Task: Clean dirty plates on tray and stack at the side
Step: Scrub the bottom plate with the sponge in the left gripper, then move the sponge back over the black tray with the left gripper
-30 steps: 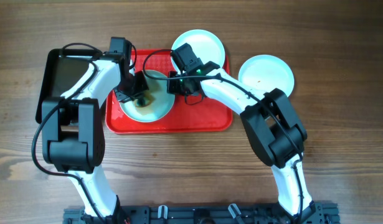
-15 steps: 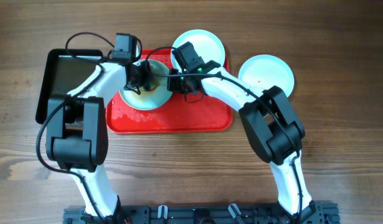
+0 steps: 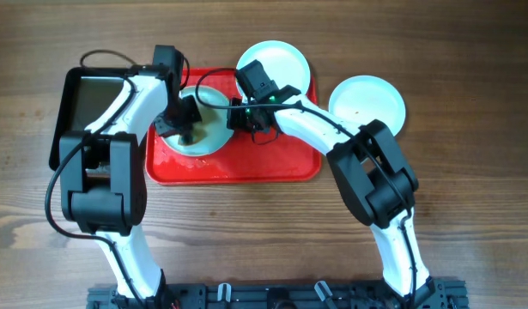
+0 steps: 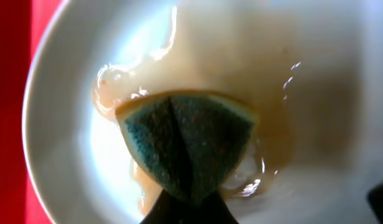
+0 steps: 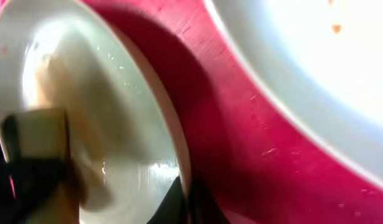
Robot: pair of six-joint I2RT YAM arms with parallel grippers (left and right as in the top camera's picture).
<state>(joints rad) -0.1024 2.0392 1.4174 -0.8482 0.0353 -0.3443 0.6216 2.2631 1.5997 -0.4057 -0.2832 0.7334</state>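
Three plates show from overhead, and we are working on the wet plate (image 3: 210, 139) on the left half of the tray (image 3: 246, 167). Our left gripper (image 3: 185, 122) is clenched on a sponge (image 4: 188, 146) and presses its yellow soft face into the dish. Our right gripper (image 3: 237, 116) pinches this plate's rim on the side toward the tray's middle. We judge that the pinch is there to stop the plate sliding or turning under the scrubbing. That edge seems slightly raised off the tray, with shadow beneath it.

The wet plate holds a thin brownish-orange film and glossy streaks of liquid around the sponge, so we judge it not yet clean. A second plate (image 3: 276, 62) sits at the tray's far right corner, carrying a few orange specks. A third plate (image 3: 367, 101) rests on the table off the tray's right side and looks nearly plain. A black pan (image 3: 88, 103) lies just off the tray's left edge, and we cannot tell what it holds.
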